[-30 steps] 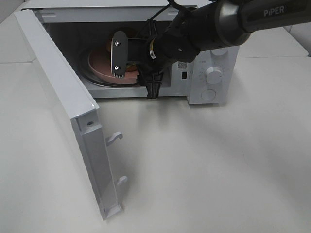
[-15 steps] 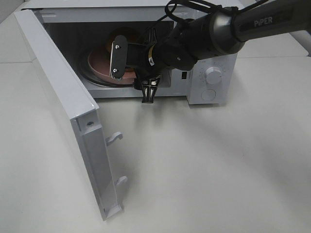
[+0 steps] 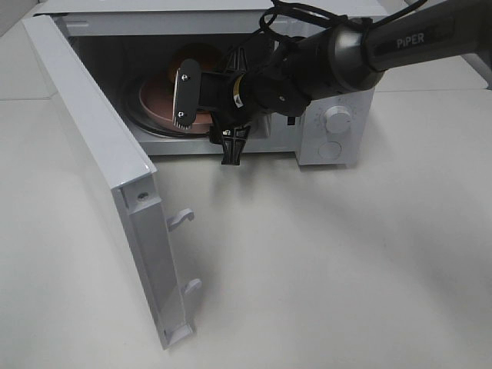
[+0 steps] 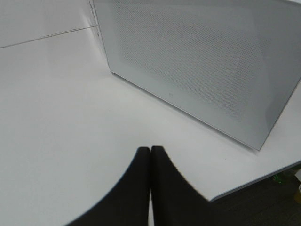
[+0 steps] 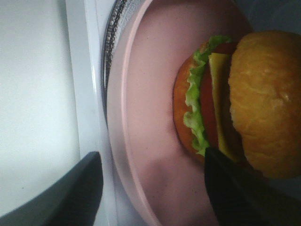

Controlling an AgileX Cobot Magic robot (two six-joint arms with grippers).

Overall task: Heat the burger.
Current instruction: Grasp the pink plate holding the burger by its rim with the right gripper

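Two arms on the rig, only one at work. From the high camera, reading left to right: microwave door (image 3: 100, 165) swung wide at about 9 o'clock, hinged on the left; cavity of the microwave (image 3: 215, 19) at 12 o'clock; control knobs (image 3: 336, 119) out toward 2 o'clock.

Left pincer (image 4: 150, 155): fingers pressed together, holding nothing, parked over bare worktop (image 4: 56, 108) beside the door's perforated panel. Idle.

Burger (image 5: 235, 101) sits on the pink plate (image 5: 150, 94), plate on the turntable inside the cavity. From the wrist camera it looks upright and whole: bun, lettuce, red filling, cheese in order. From the high camera only a sliver of bun shows behind the arm.

Right pincer (image 3: 207, 115): fingers spread wide, nothing between them. One fingertip (image 5: 235, 188) lies just beside the burger; cannot tell whether it touches.

Change over the last second: the right arm has sunk a little at the cavity mouth, wrist shifted slightly left, fingers no wider or narrower than before. Plate and burger have not moved.

Reading: the loading step looks finished and the arm is still at the opening. Judged remaining: clear the opening, shut the door, set the knobs. Risk: the spread fingers catching the plate rim on the way out.
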